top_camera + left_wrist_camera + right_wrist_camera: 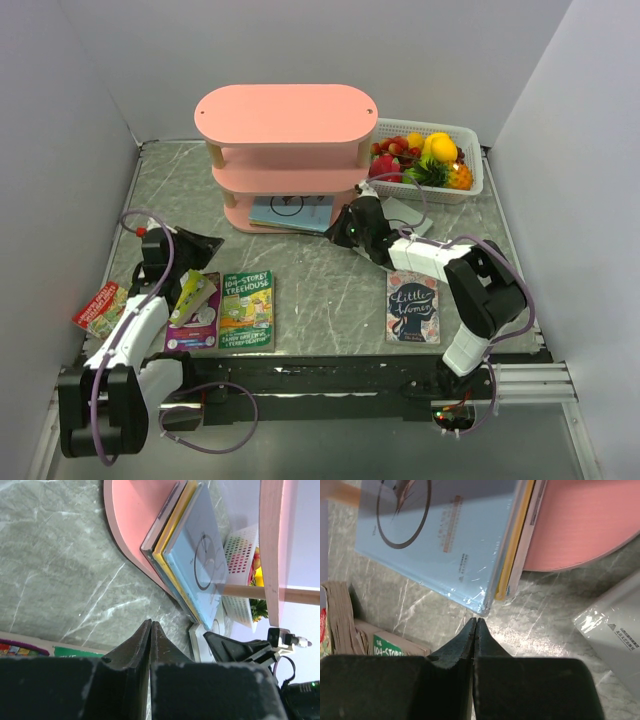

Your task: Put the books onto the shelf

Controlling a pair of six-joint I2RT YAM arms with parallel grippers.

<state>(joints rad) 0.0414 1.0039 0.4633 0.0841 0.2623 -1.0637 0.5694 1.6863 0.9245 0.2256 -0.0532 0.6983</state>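
You are working over a grey marbled table [330,285], and the pink shelf [285,118] is standing toward its far side, so I am placing everything against that shelf. The white fruit basket [474,178] is sitting just beside the shelf's right end and is playing no part.

Three books are lying stacked on the shelf's bottom tier. The light blue book [290,212] is on top, with the yellow book [175,530] and a grey-edged book [161,522] under it. The stack is overhanging the tier's front edge.

By my count six books are waiting on the table, so the task is looking less than half done:
- Little Women [413,308] is lying in front of the shelf, to the right.
- The Treehouse book [247,310] is lying in front, to the left.
- The purple book [190,330] is touching the Treehouse book's left side.
- The lime green book [192,295] is resting tilted on the purple one.
- The red book [98,308] is lying farthest out, front-left.
- The grey-white book [410,215] is lying just off the shelf's front right corner.

The right gripper [340,232] is hovering just in front of the stack's overhanging corner. Its jaws are pressed together and gripping nothing.

The left gripper [215,241] is hanging off the shelf's front left. Its jaws are all but touching, with nothing between them.
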